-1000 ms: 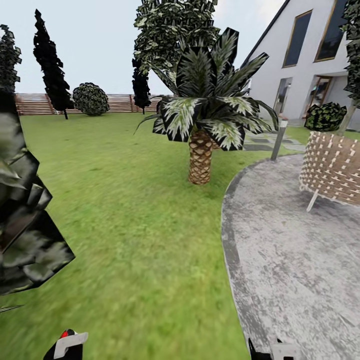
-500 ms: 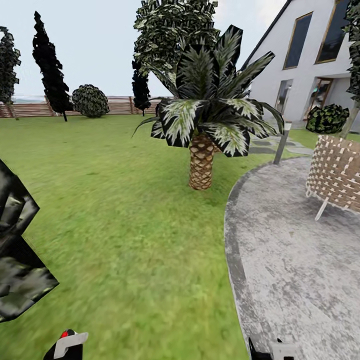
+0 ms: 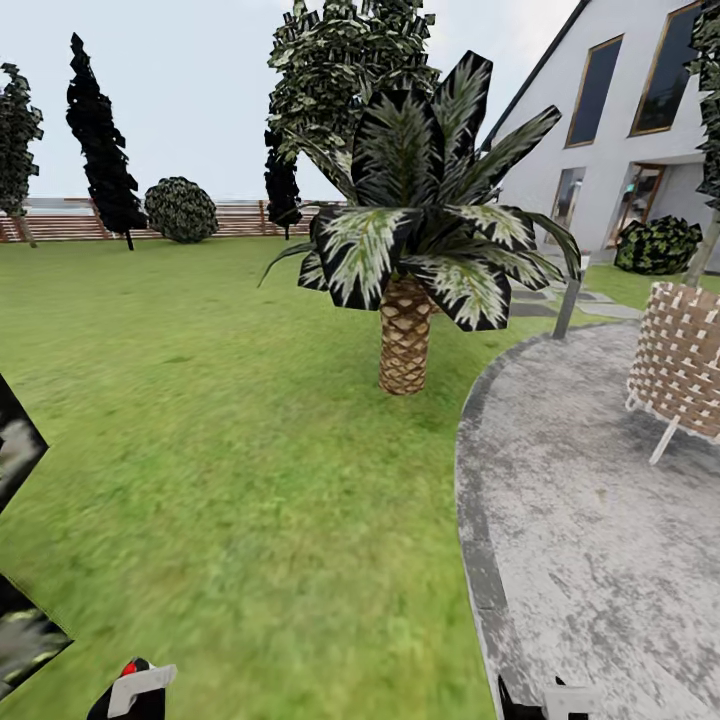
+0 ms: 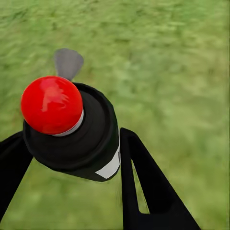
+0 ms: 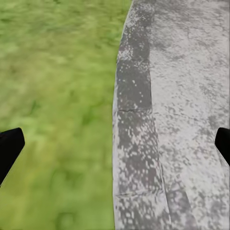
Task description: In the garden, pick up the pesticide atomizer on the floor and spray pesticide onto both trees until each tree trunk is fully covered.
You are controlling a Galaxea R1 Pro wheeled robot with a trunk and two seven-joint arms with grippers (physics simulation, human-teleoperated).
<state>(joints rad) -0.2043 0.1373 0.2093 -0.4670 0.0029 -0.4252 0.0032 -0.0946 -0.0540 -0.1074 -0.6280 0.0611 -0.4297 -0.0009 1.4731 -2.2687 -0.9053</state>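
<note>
My left gripper is shut on the pesticide atomizer, a dark bottle with a red tip and a white band, held over green lawn. In the head view that gripper sits at the bottom left with the atomizer's red tip showing. My right gripper is open and holds nothing, hanging over the kerb where the lawn meets the floor. A tall tree stands far off by the fence. A pale, slanted tree trunk rises at the right edge.
A short palm stands straight ahead beside the patio kerb. A woven chair sits on the paving at right, with a bollard lamp behind it. Dark foliage juts in at the left edge. The white house and the slat fence lie beyond.
The whole head view has shifted: the camera has moved, so the palm looks nearer and the dark foliage at left has slid mostly out of view. Both grippers keep their places.
</note>
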